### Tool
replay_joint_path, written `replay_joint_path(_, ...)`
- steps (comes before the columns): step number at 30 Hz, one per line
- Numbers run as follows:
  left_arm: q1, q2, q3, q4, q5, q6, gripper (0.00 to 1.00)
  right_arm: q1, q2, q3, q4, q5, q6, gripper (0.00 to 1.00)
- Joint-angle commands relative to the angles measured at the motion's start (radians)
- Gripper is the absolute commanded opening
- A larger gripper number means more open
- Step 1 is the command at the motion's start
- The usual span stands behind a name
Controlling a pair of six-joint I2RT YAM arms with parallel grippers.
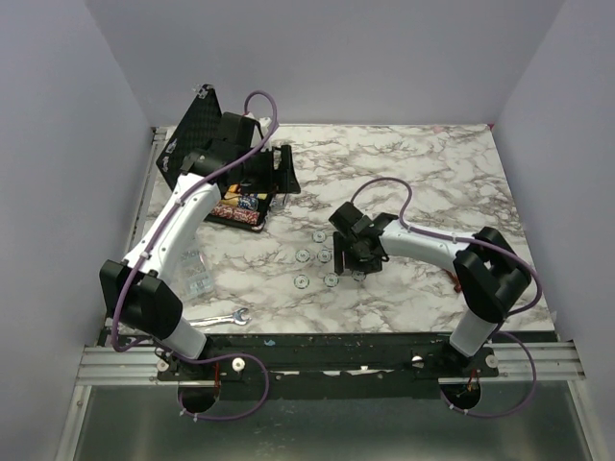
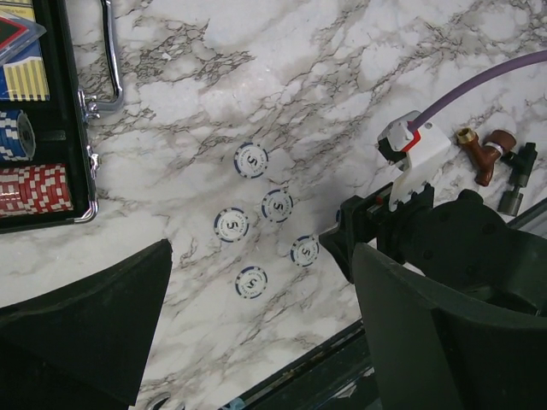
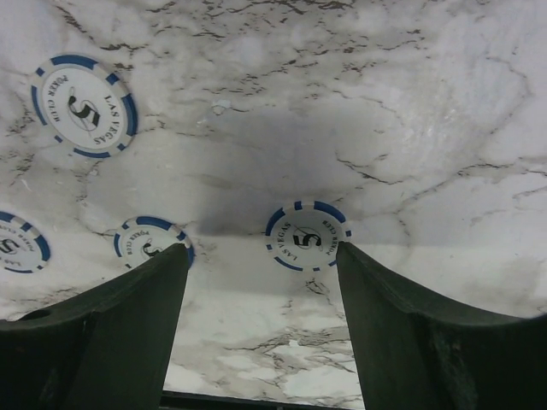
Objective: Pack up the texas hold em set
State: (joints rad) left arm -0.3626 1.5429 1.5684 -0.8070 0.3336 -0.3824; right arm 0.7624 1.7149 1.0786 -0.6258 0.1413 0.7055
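The black hinged case [image 1: 197, 125] stands open at the back left. In the left wrist view its tray [image 2: 64, 102] holds the yellow-blue card box [image 2: 21, 73], a dark red triangle [image 2: 15, 30], blue chips [image 2: 15, 137] and red chips [image 2: 34, 188], with the metal handle [image 2: 111, 60] beside them. Several whitish chips [image 1: 304, 255] lie loose mid-table. My left gripper [image 1: 269, 178] hangs open and empty by the case. My right gripper [image 1: 351, 257] is open and low over the chips. One chip [image 3: 308, 235] lies between its fingertips, against the right finger [image 3: 410, 325].
A silver wrench [image 1: 221, 319] lies near the front left edge, with a clear plastic item [image 1: 197, 274] behind it. A brown tap-shaped piece [image 2: 483, 154] lies right of the right gripper. More chips [image 3: 82, 105] lie left of the right gripper.
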Motion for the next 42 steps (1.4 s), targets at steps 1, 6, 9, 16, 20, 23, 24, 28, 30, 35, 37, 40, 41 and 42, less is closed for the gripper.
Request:
replay_joint_path(1, -0.03, 0.01, 0.006, 0.013, -0.017, 0.014, 0.85, 0.003, 0.011, 0.025, -0.052, 0.093, 0.002, 0.73)
replay_joint_path(6, -0.057, 0.028, 0.021, -0.009, -0.053, 0.03, 0.85, 0.002, 0.035, 0.027, -0.07, 0.114, -0.01, 0.71)
replay_joint_path(9, -0.071, 0.026, 0.021, -0.006, -0.038, 0.03, 0.85, 0.003, 0.028, -0.005, -0.031, 0.098, -0.008, 0.69)
replay_joint_path(16, -0.079, 0.024, 0.018, -0.003, -0.04, 0.036, 0.85, 0.003, 0.04, -0.012, -0.016, 0.088, -0.006, 0.64)
replay_joint_path(20, -0.086, 0.024, 0.016, -0.004, -0.062, 0.043, 0.85, 0.003, 0.043, -0.021, -0.011, 0.085, -0.01, 0.63)
replay_joint_path(23, -0.091, 0.025, 0.019, -0.006, -0.07, 0.046, 0.85, 0.003, 0.054, -0.018, -0.012, 0.075, -0.011, 0.6)
replay_joint_path(24, -0.093, 0.026, 0.019, -0.007, -0.068, 0.046, 0.85, 0.003, 0.059, -0.017, -0.011, 0.072, -0.013, 0.59)
replay_joint_path(28, -0.096, 0.023, 0.02, -0.008, -0.065, 0.046, 0.85, 0.003, 0.071, -0.019, -0.014, 0.065, -0.016, 0.57)
replay_joint_path(30, -0.096, 0.02, 0.02, -0.008, -0.064, 0.047, 0.85, 0.003, 0.072, -0.022, -0.013, 0.06, -0.018, 0.54)
replay_joint_path(35, -0.096, 0.021, 0.021, -0.008, -0.064, 0.048, 0.85, 0.003, 0.069, -0.038, -0.009, 0.051, -0.021, 0.5)
replay_joint_path(37, -0.096, 0.022, 0.021, -0.007, -0.066, 0.048, 0.85, 0.003, 0.067, -0.047, -0.002, 0.049, -0.026, 0.48)
replay_joint_path(40, -0.096, 0.025, 0.02, -0.006, -0.054, 0.046, 0.85, 0.002, 0.068, -0.046, 0.008, 0.052, -0.033, 0.42)
replay_joint_path(41, -0.096, 0.026, 0.02, -0.006, -0.054, 0.046, 0.85, 0.003, 0.066, -0.042, 0.008, 0.049, -0.035, 0.4)
replay_joint_path(42, -0.097, 0.026, 0.019, -0.006, -0.054, 0.046, 0.85, 0.003, 0.062, -0.037, 0.01, 0.047, -0.034, 0.39)
